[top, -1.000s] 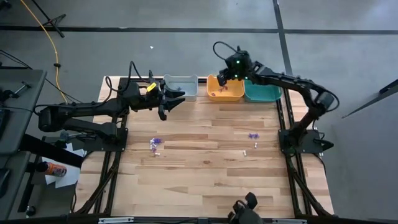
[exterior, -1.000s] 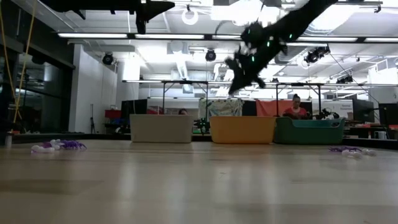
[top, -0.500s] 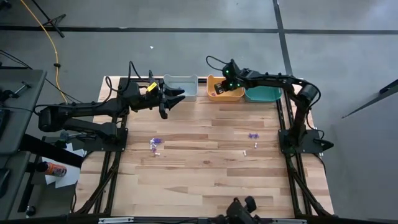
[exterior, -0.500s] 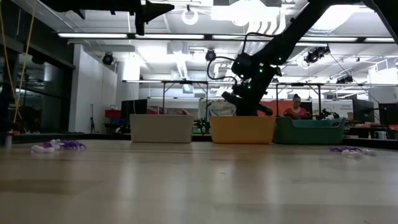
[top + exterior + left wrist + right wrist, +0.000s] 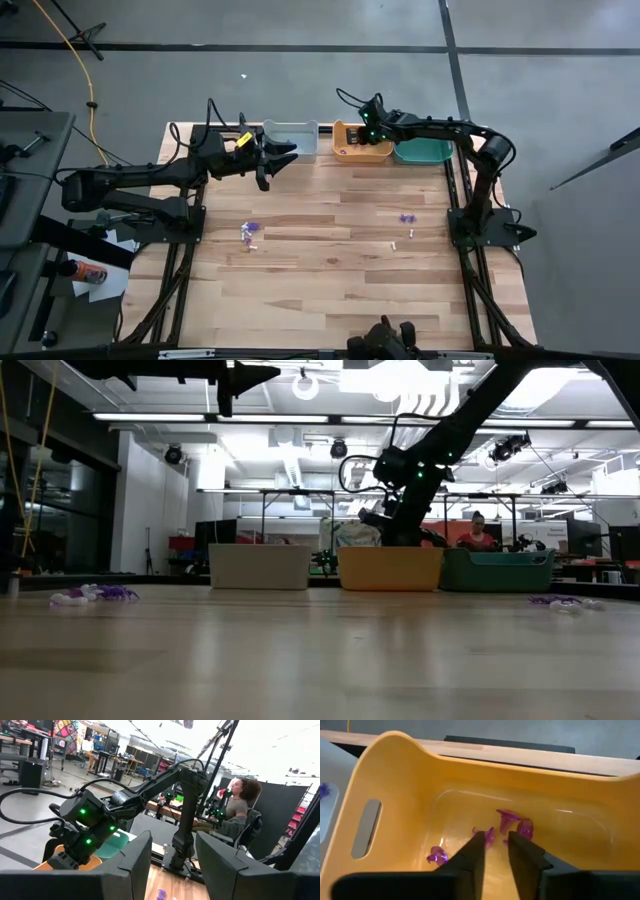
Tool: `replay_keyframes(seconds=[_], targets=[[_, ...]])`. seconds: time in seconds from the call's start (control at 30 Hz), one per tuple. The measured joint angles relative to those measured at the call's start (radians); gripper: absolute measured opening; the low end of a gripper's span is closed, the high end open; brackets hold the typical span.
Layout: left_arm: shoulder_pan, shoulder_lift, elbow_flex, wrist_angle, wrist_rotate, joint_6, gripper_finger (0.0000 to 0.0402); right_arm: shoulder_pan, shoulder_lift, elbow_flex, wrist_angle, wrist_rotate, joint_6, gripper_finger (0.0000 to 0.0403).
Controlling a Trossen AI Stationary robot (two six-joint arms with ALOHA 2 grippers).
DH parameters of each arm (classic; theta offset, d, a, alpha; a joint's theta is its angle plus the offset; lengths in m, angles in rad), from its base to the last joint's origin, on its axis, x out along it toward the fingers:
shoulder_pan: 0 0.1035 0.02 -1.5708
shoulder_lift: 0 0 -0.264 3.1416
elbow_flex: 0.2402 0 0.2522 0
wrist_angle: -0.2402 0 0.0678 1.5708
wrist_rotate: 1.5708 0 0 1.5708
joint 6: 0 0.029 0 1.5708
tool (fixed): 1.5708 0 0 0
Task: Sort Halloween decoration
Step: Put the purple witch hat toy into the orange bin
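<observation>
- On the table's [image 5: 330,290] far left, the left gripper [image 5: 283,156] hangs in the air just beside the grey bin [image 5: 291,137], pointing across toward the other bins. Its jaws stand apart with nothing between them; the left wrist view shows a clear gap between the two dark fingers [image 5: 131,865].
- Left of centre on the bare wood lies a small cluster of trinkets [image 5: 250,231], purple with some pale bits. The low view shows it as a little heap at the left [image 5: 92,595].
- At the far edge three bins stand in a row, sides touching or nearly so: grey, then the orange bin [image 5: 362,150], then the teal bin [image 5: 422,151].
- A purple piece [image 5: 324,790] lies in the grey bin, seen at the edge of the right wrist view.
- The right gripper [image 5: 357,139] reaches down into the orange bin. Its jaws are a little apart and hold nothing; the fingers [image 5: 472,857] sit low over the bin's floor.
- Several purple trinkets lie on the orange bin's floor: a pair [image 5: 515,824] just beyond the fingertips, one [image 5: 489,836] at the tips, one [image 5: 437,855] off to the side.
- Right of centre on the wood lies a second small cluster [image 5: 406,220], well apart from the first, with pale bits [image 5: 410,234] near it.
- A seated person [image 5: 235,812] shows beyond the table in the left wrist view.
</observation>
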Motion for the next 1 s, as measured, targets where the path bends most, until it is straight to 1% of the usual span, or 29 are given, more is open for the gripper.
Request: replay_keyframes(seconds=[0.17,0.27,0.4,0.53,0.63,0.77,0.93,1.0], targets=[[0.0,0.0,0.0,0.0,0.0,0.0,0.0143,-0.006,-0.036,0.0,-0.001,-0.034,-0.014,0.0152],[0.0,0.0,0.0,0.0,0.0,0.0,0.0143,-0.014,-0.098,0.0,0.024,-0.086,-0.074,0.0176],[0.0,0.0,0.0,0.0,0.001,0.0,0.0143,-0.02,-0.23,0.0,0.036,-0.18,-0.191,0.0187],[0.0,0.0,0.0,-0.001,-0.001,0.0,0.0143,0.017,-0.371,0.0,0.036,-0.269,-0.277,0.0188],[0.0,0.0,0.0,-0.001,-0.001,0.0,0.0143,0.078,-0.462,0.0,0.035,-0.306,-0.304,0.0188],[0.0,0.0,0.0,-0.001,-0.001,-0.001,0.0143,0.206,-0.551,0.001,0.034,-0.305,-0.346,0.0188],[0.0,0.0,0.0,-0.005,-0.002,-0.008,0.0143,0.411,-0.593,0.001,0.048,-0.307,-0.43,0.0188],[0.0,0.0,0.0,-0.005,-0.002,-0.008,0.0143,0.484,-0.593,0.001,0.054,-0.285,-0.478,0.0188]])
